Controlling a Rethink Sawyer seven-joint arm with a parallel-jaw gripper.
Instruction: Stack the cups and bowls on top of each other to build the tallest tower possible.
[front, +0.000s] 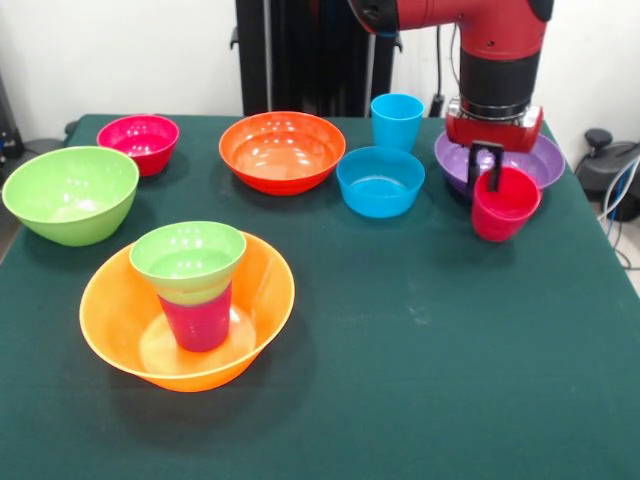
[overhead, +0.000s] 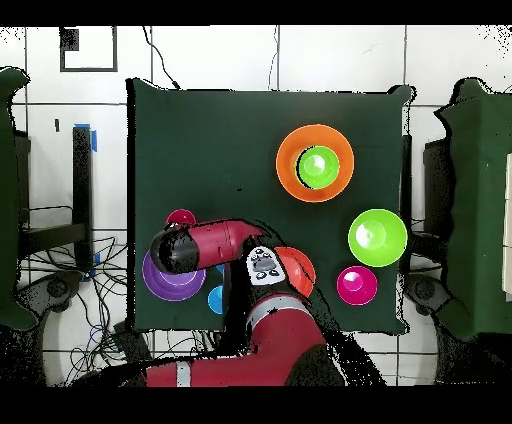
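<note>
Nearest the table's (front: 420, 380) front edge sat the tower (front: 190, 300): the big orange bowl (front: 120, 335) with a pink cup (front: 198, 318) upright in it and a small green bowl (front: 188, 255) on top. Open green cloth lay between that and my tool (front: 488, 172), so I judged the way across clear. Farther back, on the right, my tool was open astride the rim of a red cup (front: 505, 205), one finger inside and one outside, just in front of the purple bowl (front: 545, 160). I judged the step to be carrying this cup over. Next it would need lifting above the green bowl's rim and setting down squarely. Behind lay a blue bowl (front: 380, 182), a red-orange bowl (front: 282, 150), a blue cup (front: 397, 120), a small pink bowl (front: 140, 140) and a large green bowl (front: 70, 195) near the left edge.
</note>
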